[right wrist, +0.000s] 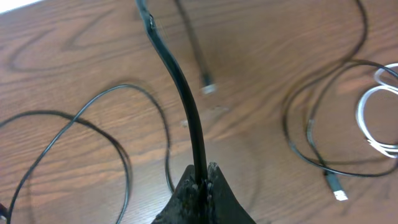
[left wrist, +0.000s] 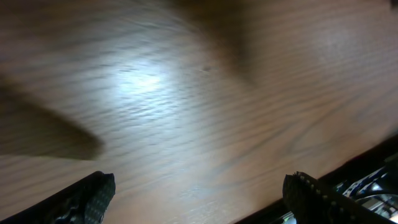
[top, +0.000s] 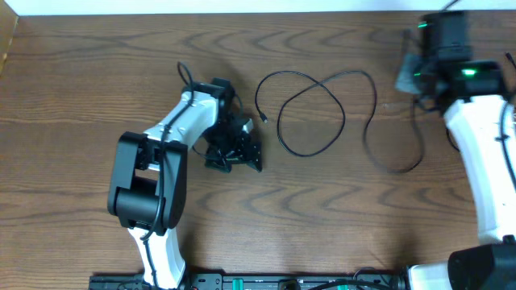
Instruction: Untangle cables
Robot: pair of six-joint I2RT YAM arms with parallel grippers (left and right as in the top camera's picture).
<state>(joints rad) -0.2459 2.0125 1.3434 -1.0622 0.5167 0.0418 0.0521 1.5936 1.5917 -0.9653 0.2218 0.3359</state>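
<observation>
Black on brown wood: the cables [top: 306, 155], thin and slack, spread over the middle and right of the worktop [top: 97, 64] in one wide loop with a tail trailing toward the right arm. Long axis roughly left to right, with the loose plug end [top: 264, 121] at the left extreme. Just left of that plug, near but not touching, the left end effector [top: 234, 149], spread wide and empty, with only bare wood between its fingertips in the wrist view. At the far right corner, well apart from the loop, the right end effector [right wrist: 202, 180], clamped shut on a black cord [right wrist: 186, 106] climbing straight away from its tips. Cannot tell whether that pinched cord is the same one as the loop. Also in the right wrist view: a white cable [right wrist: 364, 102] curled at the frame's edge and a second black cord [right wrist: 339, 194] with a plug, close together, crossing or merely adjacent, hard to say. Judged from this, nearer by far to the loose end: the left arm. Likely next: draw back a little to the left, still open and empty.
</observation>
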